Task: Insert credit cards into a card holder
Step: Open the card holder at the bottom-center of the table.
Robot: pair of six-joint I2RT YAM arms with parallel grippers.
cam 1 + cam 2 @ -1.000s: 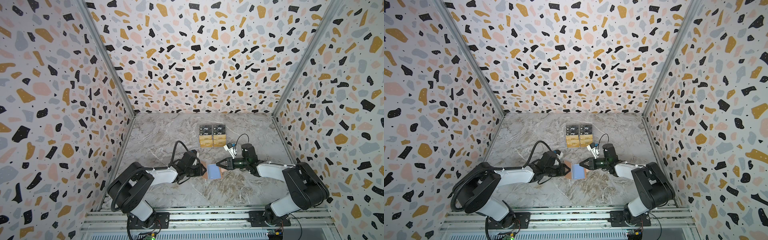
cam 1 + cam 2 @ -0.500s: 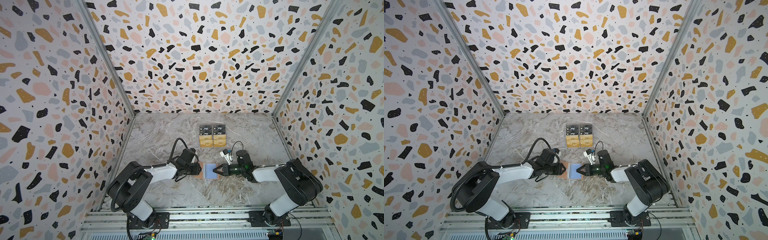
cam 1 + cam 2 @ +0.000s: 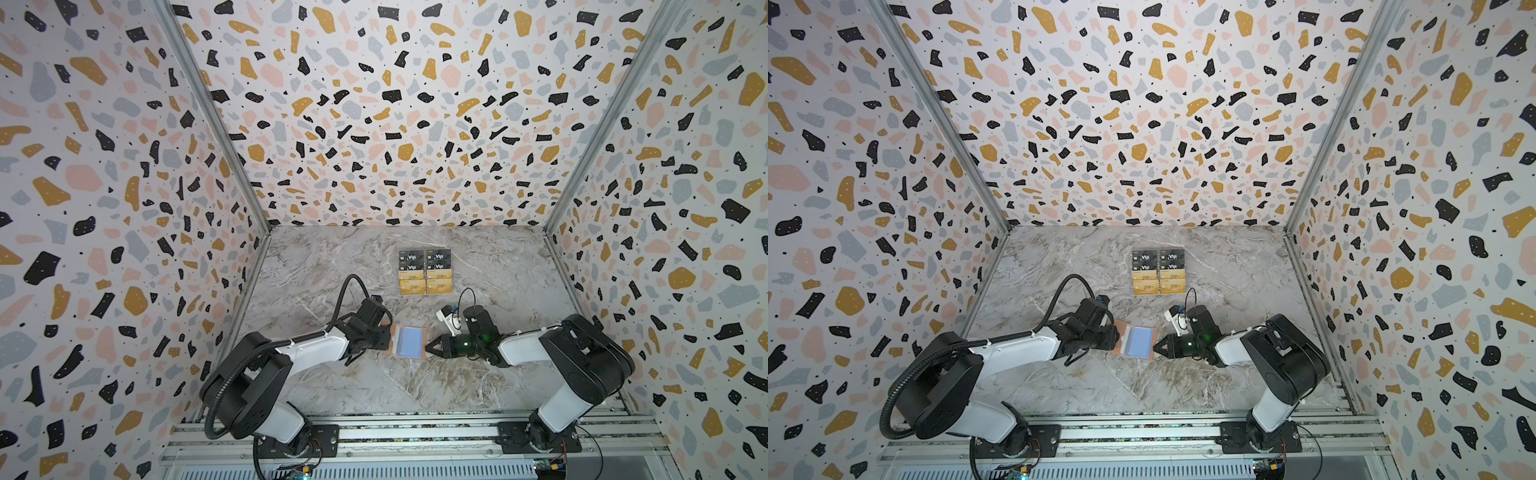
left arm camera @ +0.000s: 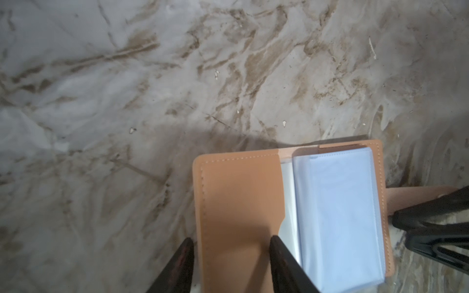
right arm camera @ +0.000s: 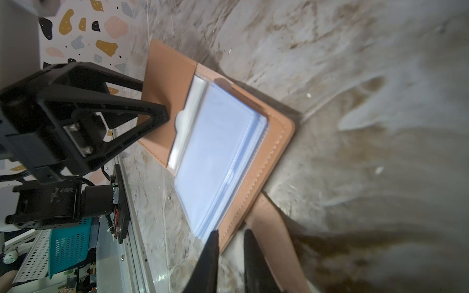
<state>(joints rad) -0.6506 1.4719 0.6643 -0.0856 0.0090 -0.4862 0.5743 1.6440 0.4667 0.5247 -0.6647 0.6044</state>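
half-open left tool (image 4: 230,238) rests on the opened salmon-pink leather card holder (image 4: 241,190), right tool (image 5: 231,232) grip unclear; next, fetch gold plastic credit cards (image 3: 424,281).

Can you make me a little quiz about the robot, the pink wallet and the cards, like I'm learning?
1. True or false: the card holder lies open on the table.
2. How many gold credit cards sit beyond it? A) two B) four C) seven
3. Fill in: the holder's strap tab sticks out on the side of the ___ tool.

Key: 1 true. 2 B. 3 the right tool.
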